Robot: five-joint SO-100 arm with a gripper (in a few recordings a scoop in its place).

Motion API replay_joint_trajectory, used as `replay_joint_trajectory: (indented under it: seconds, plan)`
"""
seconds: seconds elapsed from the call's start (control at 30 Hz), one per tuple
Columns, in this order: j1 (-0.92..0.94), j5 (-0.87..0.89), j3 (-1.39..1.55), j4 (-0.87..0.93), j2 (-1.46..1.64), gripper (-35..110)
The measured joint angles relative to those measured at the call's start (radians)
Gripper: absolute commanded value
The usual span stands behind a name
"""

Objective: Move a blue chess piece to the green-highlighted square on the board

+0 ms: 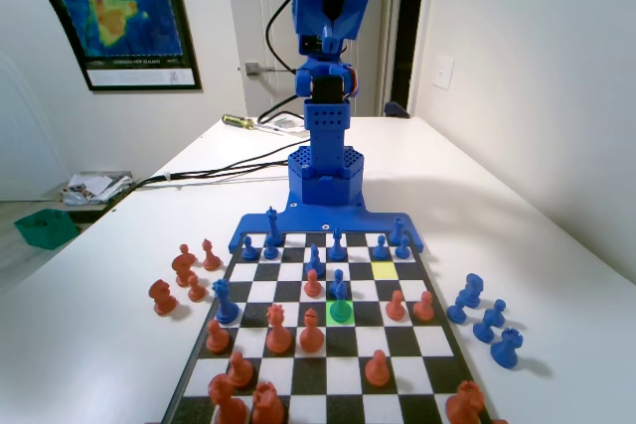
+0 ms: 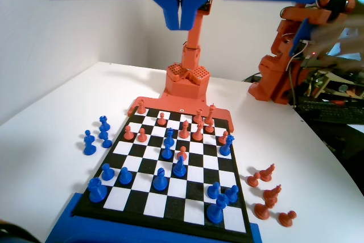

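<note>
hand (image 2: 181, 18): raised high over the board, two blue jaws hang from the top edge of the wrist view, pressed together, nothing between them
arm (image 1: 328, 57): blue, upright and folded back over its base at the far end of the fixed view
blue chess piece (image 1: 340, 285): small blue pawn standing upright, base on the green-highlighted square, in the board's middle columns
green-highlighted square (image 1: 341, 313): bright green in the fixed view, about mid-board, one row nearer the camera and one column left of the yellow square
yellow square (image 1: 384, 270): pale yellow, no piece on it, right of centre in the fixed view
board (image 1: 427, 364): checkered, flat on the tabletop, joined to the blue base
orange pieces (image 1: 278, 330): mostly near rows in the fixed view; one orange pawn just left of the green square
captured pieces: orange group (image 1: 184, 275) off the board's left edge, blue group (image 1: 487, 320) off the right edge, fixed view
tabletop (image 1: 537, 245): white
wrist view: same blue pawn (image 2: 180, 167) near board centre, orange pawn (image 2: 182, 153) in front of it and to the right
</note>
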Motion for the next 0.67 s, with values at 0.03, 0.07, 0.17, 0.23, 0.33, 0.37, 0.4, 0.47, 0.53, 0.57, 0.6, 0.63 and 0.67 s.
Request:
replay_joint_trajectory:
  seconds: [0.03,0.07,0.17,0.23,0.33,0.37,0.4,0.47,0.53,0.57,0.6,0.63,0.67]
  plan:
    - [0.006,0.0,0.0,0.0,0.0,3]
    - [0.008,0.0,0.0,0.0,0.0,3]
    - [0.006,0.0,0.0,0.0,0.0,3]
    - [0.006,0.0,0.0,0.0,0.0,3]
    - [0.006,0.0,0.0,0.0,0.0,3]
    - [0.006,0.0,0.0,0.0,0.0,3]
    - [0.006,0.0,0.0,0.0,0.0,3]
    - [0.006,0.0,0.0,0.0,0.0,3]
    - [0.006,0.0,0.0,0.0,0.0,3]
    - [0.006,0.0,0.0,0.0,0.0,3]
    - [0.006,0.0,0.0,0.0,0.0,3]
    - [0.006,0.0,0.0,0.0,0.0,3]
    - [0.006,0.0,0.0,0.0,0.0,3]
